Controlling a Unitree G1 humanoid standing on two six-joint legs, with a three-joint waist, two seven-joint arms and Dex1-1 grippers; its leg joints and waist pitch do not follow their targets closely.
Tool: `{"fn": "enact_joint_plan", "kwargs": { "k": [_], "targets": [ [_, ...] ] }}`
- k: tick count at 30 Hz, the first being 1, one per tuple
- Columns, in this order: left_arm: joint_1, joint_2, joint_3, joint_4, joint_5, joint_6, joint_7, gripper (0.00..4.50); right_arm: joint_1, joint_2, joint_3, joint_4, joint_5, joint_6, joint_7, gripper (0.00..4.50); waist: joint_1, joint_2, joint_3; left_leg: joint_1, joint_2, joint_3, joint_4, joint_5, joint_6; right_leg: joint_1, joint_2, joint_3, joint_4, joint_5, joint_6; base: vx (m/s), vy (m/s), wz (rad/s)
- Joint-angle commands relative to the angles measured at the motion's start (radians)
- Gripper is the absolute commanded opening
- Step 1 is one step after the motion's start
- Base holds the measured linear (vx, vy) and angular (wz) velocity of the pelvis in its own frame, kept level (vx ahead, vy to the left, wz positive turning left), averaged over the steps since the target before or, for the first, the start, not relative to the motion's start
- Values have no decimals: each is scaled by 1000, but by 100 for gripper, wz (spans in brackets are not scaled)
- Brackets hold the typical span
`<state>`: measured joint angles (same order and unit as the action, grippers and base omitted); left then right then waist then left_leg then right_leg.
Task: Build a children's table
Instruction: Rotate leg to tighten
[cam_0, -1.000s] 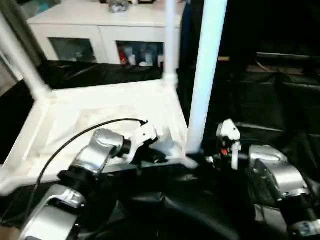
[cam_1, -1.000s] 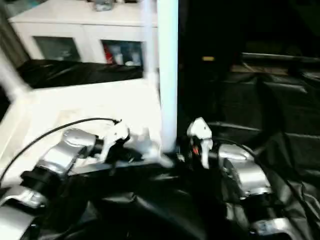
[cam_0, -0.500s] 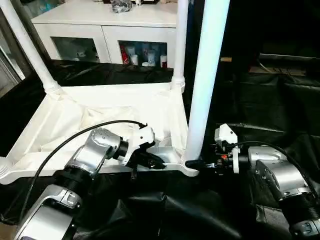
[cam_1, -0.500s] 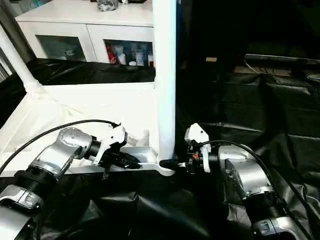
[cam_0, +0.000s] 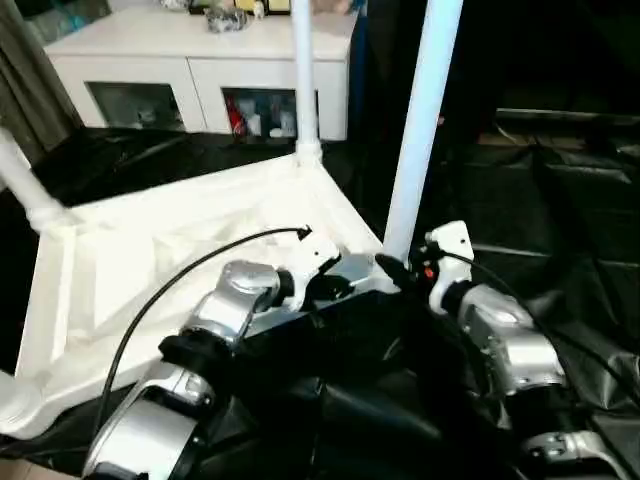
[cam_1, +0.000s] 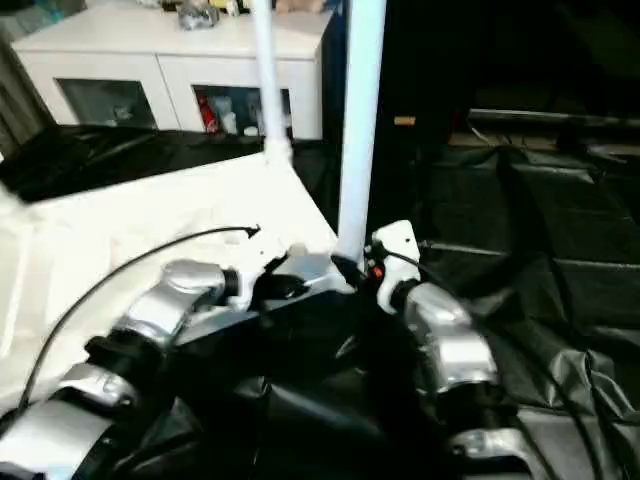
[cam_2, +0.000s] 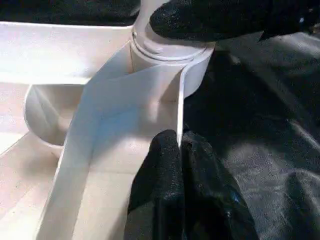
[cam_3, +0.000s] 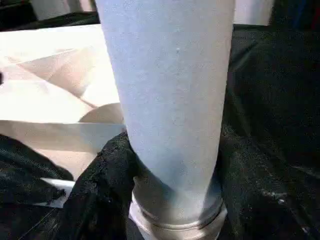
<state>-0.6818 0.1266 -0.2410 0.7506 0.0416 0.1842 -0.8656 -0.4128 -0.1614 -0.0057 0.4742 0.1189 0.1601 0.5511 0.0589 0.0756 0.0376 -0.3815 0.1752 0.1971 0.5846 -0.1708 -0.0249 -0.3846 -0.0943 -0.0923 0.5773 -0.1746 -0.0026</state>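
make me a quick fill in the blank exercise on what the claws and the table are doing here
1. The children's table lies upside down with its legs pointing ____.
2. The left claw is shut on the table's ____.
3. The right claw has a finger on each side of the near corner ____.
4. The cloth under the table is ____.

Missing words: up; rim; leg; black

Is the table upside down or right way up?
Upside down. The table lies with its ribbed underside up, and its legs point at the ceiling.
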Motion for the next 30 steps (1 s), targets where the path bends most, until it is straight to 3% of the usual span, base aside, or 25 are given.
{"fn": "enact_joint_plan", "kwargs": {
  "k": [1,2,3,5,8,11,12,14,18,21,25,28,30],
  "targets": [
    [-51,-88,-10,-27,-24,-17,41,0,46,112,145,34,0,37,81,206,-1,-6,-48,23,55,-38,-84,-394,-1,25,-72,47,-89,-401,-160,0,0,0],
    [-51,-94,-10,-26,-24,-18,39,0,44,115,149,35,-6,23,82,260,-1,-8,-48,26,56,-38,-84,-400,0,24,-73,47,-92,-407,-159,0,0,0],
    [-52,-99,-9,-22,-24,-22,36,0,39,117,142,39,2,20,92,274,-2,-3,-48,28,56,-39,-84,-412,0,23,-73,48,-92,-417,-159,0,0,0],
    [-51,-91,-12,-22,-26,-31,18,0,32,106,126,36,24,31,112,274,-4,-5,-47,26,56,-40,-85,-420,2,25,-73,47,-93,-427,-156,0,0,0],
    [-39,-53,-19,-41,-36,-61,-61,0,38,33,126,-4,41,34,199,318,-3,-7,-48,26,57,-41,-86,-425,6,26,-72,47,-93,-422,-155,0,0,0],
    [-27,-26,-24,-65,-46,-64,-121,0,50,-16,130,-39,57,46,285,318,4,-9,-53,19,61,-38,-85,-369,25,33,-73,51,-83,-339,-175,0,0,0],
    [-16,9,-32,-91,-55,-61,-190,0,64,-82,143,-74,74,54,398,318,6,-23,-56,15,63,-35,-82,-328,40,35,-72,51,-76,-280,-192,0,0,0],
    [-7,38,-40,-108,-56,-58,-238,0,71,-132,155,-91,85,59,476,318,19,-14,-59,15,64,-30,-74,-277,69,38,-74,51,-66,-226,-211,0,0,0],
    [14,96,-56,-145,-63,-43,-328,0,67,-207,176,-92,86,56,579,318,35,-16,-64,11,64,-26,-64,-194,107,38,-73,47,-55,-152,-241,0,0,0],
    [34,147,-70,-188,-78,-11,-429,0,46,-250,185,-80,74,48,646,318,40,-15,-60,12,66,-26,-67,-207,102,35,-73,47,-56,-184,-242,0,0,0],
    [39,170,-77,-201,-79,-4,-469,0,33,-262,195,-79,66,51,681,318,49,-11,-61,24,72,-27,-71,-249,66,28,-72,50,-59,-223,-241,0,0,0],
    [36,177,-80,-203,-77,-6,-474,0,26,-266,208,-81,69,53,703,318,53,-12,-60,22,72,-27,-73,-256,53,30,-72,51,-55,-206,-242,0,0,0],
    [34,179,-80,-206,-78,-3,-475,0,23,-263,211,-84,78,62,712,293,53,-13,-60,20,70,-28,-73,-254,52,32,-74,52,-54,-201,-241,0,0,0]
  ]
}}
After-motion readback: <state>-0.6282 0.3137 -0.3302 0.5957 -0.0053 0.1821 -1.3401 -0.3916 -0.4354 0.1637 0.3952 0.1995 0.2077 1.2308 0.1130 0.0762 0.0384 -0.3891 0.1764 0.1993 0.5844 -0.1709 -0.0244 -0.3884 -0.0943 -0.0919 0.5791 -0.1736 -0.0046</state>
